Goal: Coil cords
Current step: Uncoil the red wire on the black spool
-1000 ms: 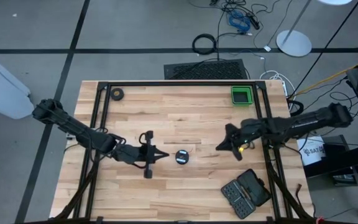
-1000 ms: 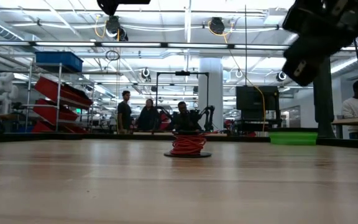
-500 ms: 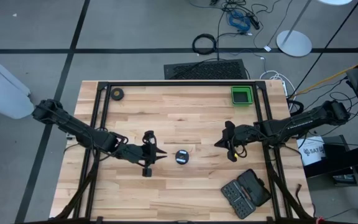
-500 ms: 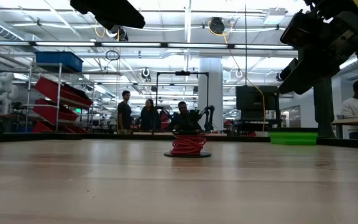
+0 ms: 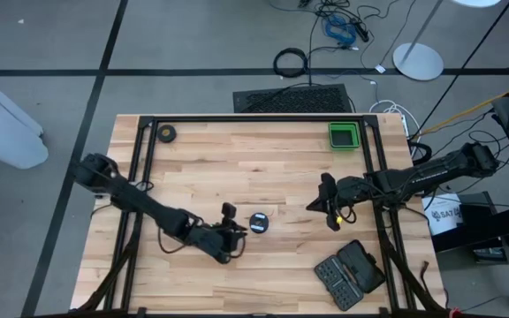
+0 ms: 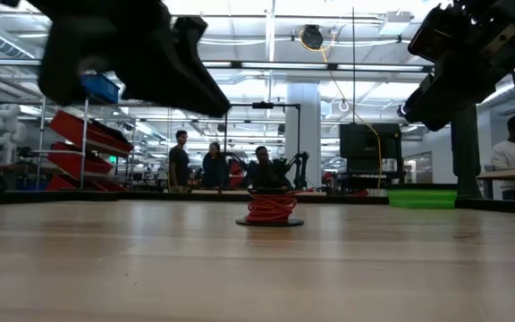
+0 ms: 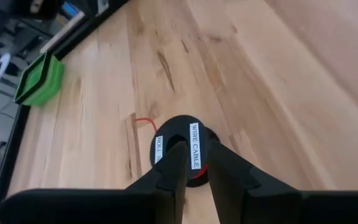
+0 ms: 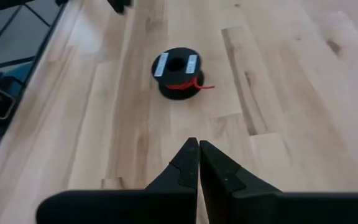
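Observation:
The cords are one small spool of red wire [image 5: 258, 223] with black flanges and white labels. It stands on one flange at the table's middle, and a loose red end [image 7: 143, 121] lies on the wood. My left gripper [image 7: 196, 167] is open by a narrow gap, well above the table, just left of the spool [image 7: 188, 146] and pointing at it. Its tips do not touch it. In the low view it [image 6: 213, 98] hangs nearer than the spool [image 6: 269, 207]. My right gripper [image 8: 198, 149] is shut and empty, above the table to the right of the spool [image 8: 177, 71].
A green tray [image 5: 344, 135] sits at the far right corner. A dark tape roll [image 5: 166, 133] lies at the far left. An open black tool case [image 5: 349, 273] lies near the front right. People stand in the room beyond the table [image 6: 213, 165].
My left gripper has swung down and toward the table's near edge, rolled about its own line, and come in from the left, still higher than the spool. My right gripper has turned a little in place. The spool has kept still.

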Available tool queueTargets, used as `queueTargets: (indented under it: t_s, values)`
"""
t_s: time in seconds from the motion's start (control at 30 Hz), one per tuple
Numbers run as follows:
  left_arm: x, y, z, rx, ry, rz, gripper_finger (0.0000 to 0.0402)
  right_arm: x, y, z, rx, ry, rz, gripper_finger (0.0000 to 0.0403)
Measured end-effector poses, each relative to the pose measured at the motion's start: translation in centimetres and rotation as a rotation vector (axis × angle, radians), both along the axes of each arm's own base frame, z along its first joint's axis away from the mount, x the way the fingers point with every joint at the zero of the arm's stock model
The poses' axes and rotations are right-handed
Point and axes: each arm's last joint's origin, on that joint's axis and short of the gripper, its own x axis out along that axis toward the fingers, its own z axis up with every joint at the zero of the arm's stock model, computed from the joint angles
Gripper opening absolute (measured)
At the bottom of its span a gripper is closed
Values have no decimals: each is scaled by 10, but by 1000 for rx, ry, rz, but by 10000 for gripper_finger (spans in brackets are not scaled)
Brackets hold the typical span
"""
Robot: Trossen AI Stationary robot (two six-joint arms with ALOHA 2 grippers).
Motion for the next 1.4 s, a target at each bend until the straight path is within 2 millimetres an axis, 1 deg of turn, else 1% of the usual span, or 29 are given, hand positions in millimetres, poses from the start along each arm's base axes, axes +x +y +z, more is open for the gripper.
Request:
queueTargets:
  t_s: [0.13,0.27,0.33,0.4,0.5,0.63,0.77,1.03,1.17,1.4]
  values:
    - [10,-1,-12,-37,17,51,115,0,0,0,16,2,-5,0]
    - [13,-3,-24,-36,46,64,166,0,0,0,17,-1,-5,0]
    - [14,-3,-31,7,66,74,188,0,0,0,16,-1,-5,0]
    - [15,-2,-40,91,81,83,201,0,0,0,16,-3,-4,0]
    - [17,-3,-53,213,95,79,206,0,0,0,10,-4,-1,0]
    - [24,-6,-64,292,56,62,206,0,0,0,8,-4,1,0]
    - [29,-9,-65,318,9,48,205,0,0,0,4,-4,3,0]
    - [29,-8,-65,332,22,53,205,0,0,0,-7,-6,6,0]
    - [28,-7,-65,371,19,99,205,0,0,0,-8,-6,6,0]
    - [29,-2,-66,384,36,120,205,1,0,1,-6,-14,6,0]
